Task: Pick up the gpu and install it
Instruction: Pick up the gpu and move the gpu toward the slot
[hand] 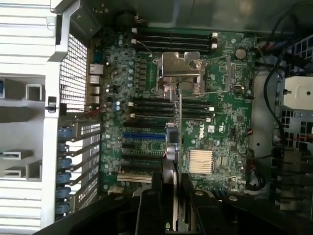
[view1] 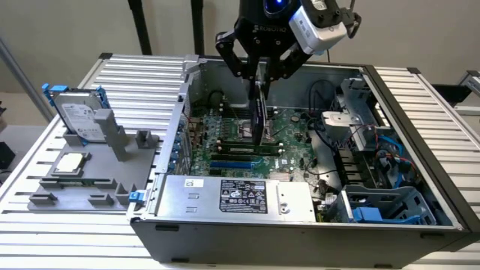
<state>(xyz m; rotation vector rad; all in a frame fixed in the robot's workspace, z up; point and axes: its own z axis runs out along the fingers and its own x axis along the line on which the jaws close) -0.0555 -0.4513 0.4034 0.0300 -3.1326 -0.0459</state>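
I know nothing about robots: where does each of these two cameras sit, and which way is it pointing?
Exterior view: off the arm, raised, looking down at an angle into the open computer case, grey parts stand at the exterior view's left; the arm's end shows, jaws shut on the gpu.
Wrist view: on the wrist, looking straight down past the jaws onto the motherboard; their dark fingers flank the gpu, seen edge-on.
Shared: the jaws, the gpu, the motherboard inside the case.
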